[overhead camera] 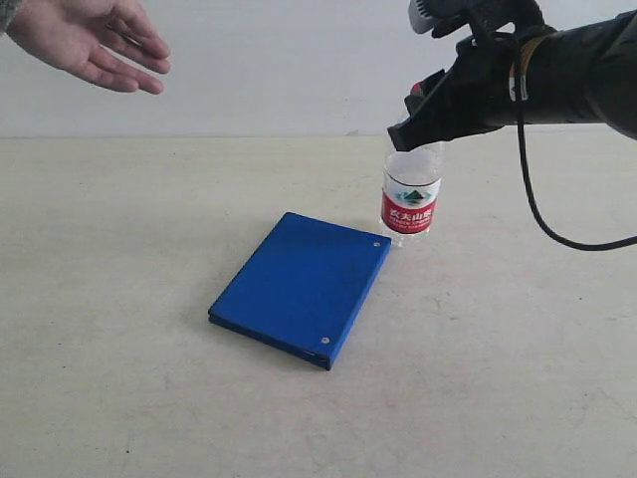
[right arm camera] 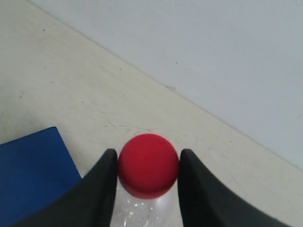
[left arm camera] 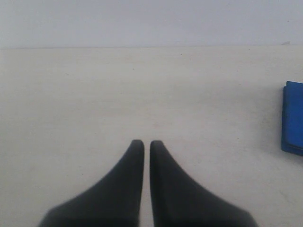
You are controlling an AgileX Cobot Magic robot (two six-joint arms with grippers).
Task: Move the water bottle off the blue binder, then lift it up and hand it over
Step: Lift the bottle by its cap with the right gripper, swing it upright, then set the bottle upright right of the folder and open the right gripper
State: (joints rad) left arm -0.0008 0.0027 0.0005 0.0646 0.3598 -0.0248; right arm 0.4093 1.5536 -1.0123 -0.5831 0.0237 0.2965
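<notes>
Now I am pinching the water bottle (overhead camera: 411, 194) by its red cap in my right end effector (right arm camera: 148, 155), holding it upright just beside the blue binder's (overhead camera: 299, 287) upper-right corner, ready for the open hand (overhead camera: 90, 42) at upper left, while my left end effector (left arm camera: 147, 144) is resting pressed together.

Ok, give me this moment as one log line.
water bottle: upright, off blue binder, beside its corner | right gripper: shut on its cap | left gripper: shut, empty | person's hand: open
</notes>
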